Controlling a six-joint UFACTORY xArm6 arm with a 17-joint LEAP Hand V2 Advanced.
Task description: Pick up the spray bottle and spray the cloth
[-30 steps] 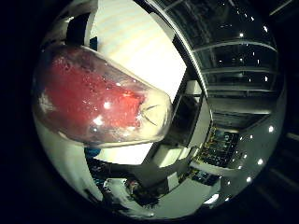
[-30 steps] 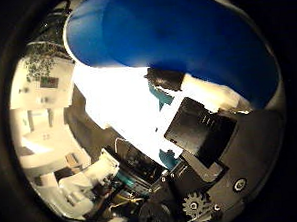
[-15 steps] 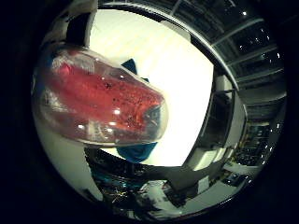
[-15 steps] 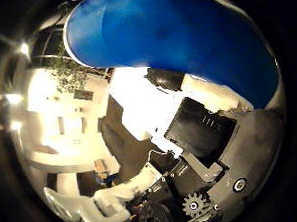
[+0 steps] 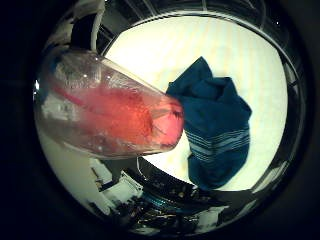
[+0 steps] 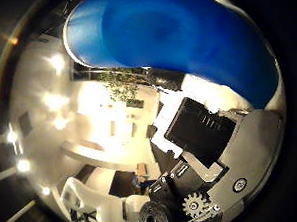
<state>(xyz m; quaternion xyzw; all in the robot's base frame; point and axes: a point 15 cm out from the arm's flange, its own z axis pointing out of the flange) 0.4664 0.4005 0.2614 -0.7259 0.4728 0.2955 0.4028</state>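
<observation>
The spray bottle's clear body [image 5: 105, 105], filled with red liquid, lies right against the palm and fills much of the right little finger side palm view. Its blue spray head [image 6: 175, 39] fills one side of the right thumb side palm view. My hand [image 6: 206, 148] shows there as black and white parts with a gear, curled close beside the blue head. The cloth [image 5: 215, 120] is dark blue with pale stripes at one end. It lies crumpled on the white table [image 5: 170, 50], beyond the bottle's end and away from it.
The right thumb side palm view looks out past the blue head at a bright room with lights and a plant [image 6: 122, 87]. Dark structures [image 5: 160, 195] show past the table's edge.
The camera has swung with the hand. The cloth, only a sliver behind the bottle before, now shows whole on the table. The bottle stays fixed against the palm.
</observation>
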